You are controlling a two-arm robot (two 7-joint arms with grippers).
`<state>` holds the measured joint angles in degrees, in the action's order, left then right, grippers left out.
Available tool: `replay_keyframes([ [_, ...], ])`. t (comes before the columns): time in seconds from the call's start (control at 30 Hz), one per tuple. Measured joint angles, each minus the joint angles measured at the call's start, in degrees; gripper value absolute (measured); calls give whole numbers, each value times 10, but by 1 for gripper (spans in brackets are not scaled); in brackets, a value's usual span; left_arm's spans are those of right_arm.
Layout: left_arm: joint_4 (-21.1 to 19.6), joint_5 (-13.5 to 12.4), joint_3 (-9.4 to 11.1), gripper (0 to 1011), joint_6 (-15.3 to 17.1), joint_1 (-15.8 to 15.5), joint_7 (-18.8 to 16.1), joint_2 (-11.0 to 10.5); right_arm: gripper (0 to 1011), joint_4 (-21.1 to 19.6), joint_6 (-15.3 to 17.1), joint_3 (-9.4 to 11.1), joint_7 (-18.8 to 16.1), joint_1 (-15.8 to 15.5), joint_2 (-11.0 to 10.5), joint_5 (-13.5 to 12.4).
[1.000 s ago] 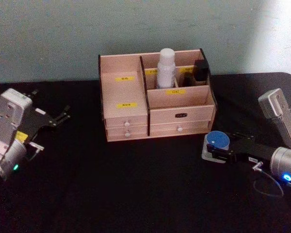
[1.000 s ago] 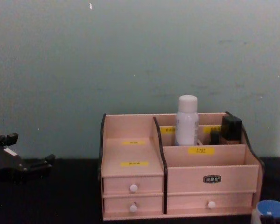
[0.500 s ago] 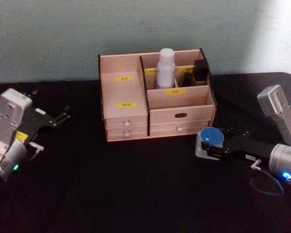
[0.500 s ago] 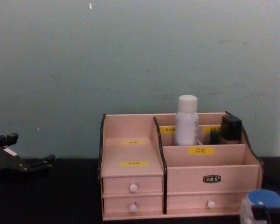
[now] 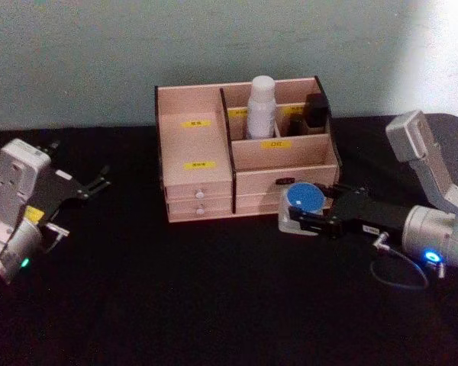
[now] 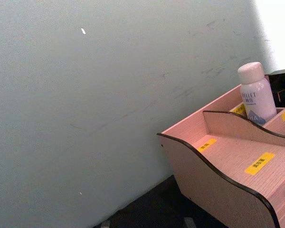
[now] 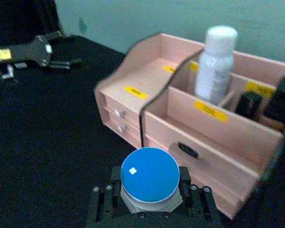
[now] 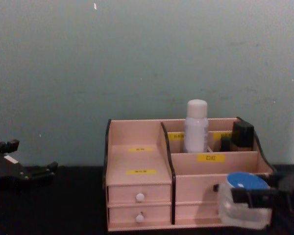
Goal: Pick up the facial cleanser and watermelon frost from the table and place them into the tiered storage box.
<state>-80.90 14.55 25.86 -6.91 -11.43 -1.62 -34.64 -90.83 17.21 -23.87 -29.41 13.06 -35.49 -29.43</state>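
Observation:
The watermelon frost [image 5: 303, 199], a small clear jar with a blue lid, hangs just in front of the tiered storage box's [image 5: 201, 143] lower right drawers. My right gripper [image 5: 302, 219] is shut on its sides. In the right wrist view the watermelon frost [image 7: 149, 176] sits between the black fingers [image 7: 102, 205], and in the chest view the watermelon frost [image 8: 244, 197] overlaps the storage box [image 8: 137, 159]. The facial cleanser [image 5: 261, 105], a white bottle, stands upright in a rear compartment. My left gripper [image 5: 98, 180] rests open at the far left of the table.
Dark small items [image 5: 315, 111] fill the box's rear right compartments beside the bottle. The black table [image 5: 214, 297] stretches open in front of the box. A pale green wall [image 8: 137, 58] stands close behind it.
My right gripper has carried the blue-lidded jar leftward and up, from the table at the right to just in front of the box's right drawers. The left arm has not moved.

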Motion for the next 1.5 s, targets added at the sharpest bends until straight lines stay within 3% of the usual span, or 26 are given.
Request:
replay_keyframes([
  [0.4, 0, 0, 0, 1001, 0, 0, 0, 0, 724, 20, -2, -37, -10, 60, 26, -1],
  [1.1, 0, 0, 0, 1001, 0, 0, 0, 0, 724, 126, -16, -90, -23, 171, 100, 11],
  [1.5, 0, 0, 0, 1001, 0, 0, 0, 0, 726, 161, -19, -110, -31, 207, 130, 20],
])
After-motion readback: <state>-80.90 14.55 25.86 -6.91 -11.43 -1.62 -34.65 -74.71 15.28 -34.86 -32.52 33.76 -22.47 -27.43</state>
